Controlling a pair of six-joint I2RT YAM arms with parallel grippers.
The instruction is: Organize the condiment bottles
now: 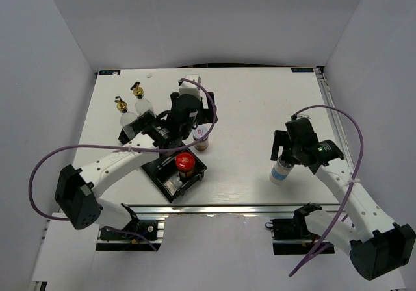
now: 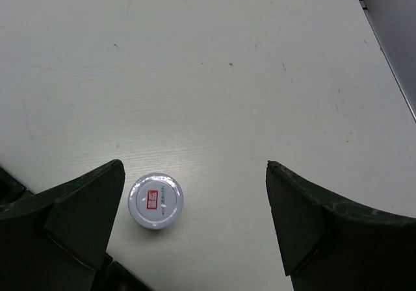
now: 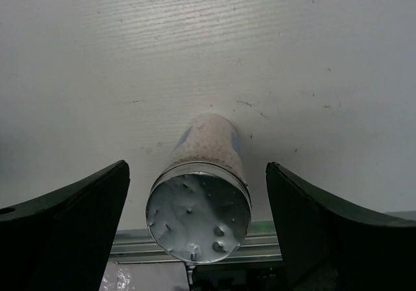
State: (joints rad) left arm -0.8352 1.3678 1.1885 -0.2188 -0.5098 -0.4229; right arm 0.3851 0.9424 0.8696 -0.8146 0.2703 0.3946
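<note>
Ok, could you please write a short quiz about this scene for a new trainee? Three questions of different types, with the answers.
1. True or false: the red-lidded jar stands in the black tray.
2. How many tall bottles with gold spouts stand on the table? A) one B) two C) four
3. Short answer: what stands between the open fingers of the right tool?
Key: 1 true; 2 B; 3 the silver-lidded jar.

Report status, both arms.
Left gripper open above white-lid jar. Right gripper open, straddling silver-lid jar, no contact. Red-lid jar in tray. Nothing blocking.
</note>
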